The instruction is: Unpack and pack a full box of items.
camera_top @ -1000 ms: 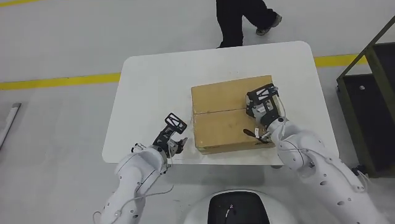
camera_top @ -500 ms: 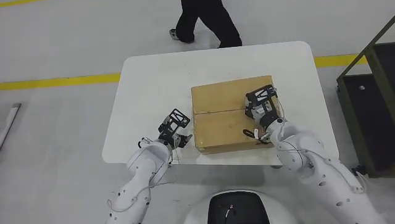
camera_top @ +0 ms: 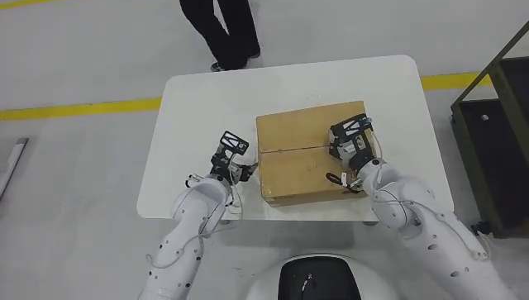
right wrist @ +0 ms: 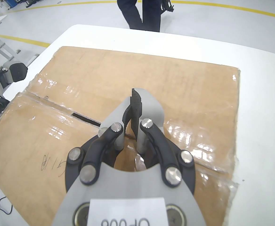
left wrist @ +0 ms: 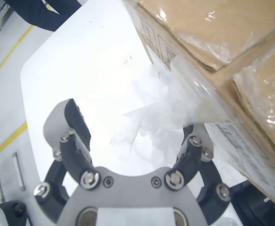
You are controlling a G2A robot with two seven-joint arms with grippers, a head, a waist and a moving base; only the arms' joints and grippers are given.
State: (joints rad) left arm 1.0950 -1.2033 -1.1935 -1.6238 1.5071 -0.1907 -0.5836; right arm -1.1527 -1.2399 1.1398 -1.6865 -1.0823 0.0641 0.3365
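Left gripper [left wrist: 131,118] stood spread wide beside the box [camera_top: 302,164] on the table [camera_top: 198,110], loose tape flap [left wrist: 165,109] apparently touching one finger, having closed in on the box since earlier; right gripper [right wrist: 135,96], pressed together, sat over the lid seam.

I see the brown cardboard box [camera_top: 302,147] flat near the bench's [camera_top: 198,118] front edge, flaps shut, clear tape [left wrist: 165,109] peeling.
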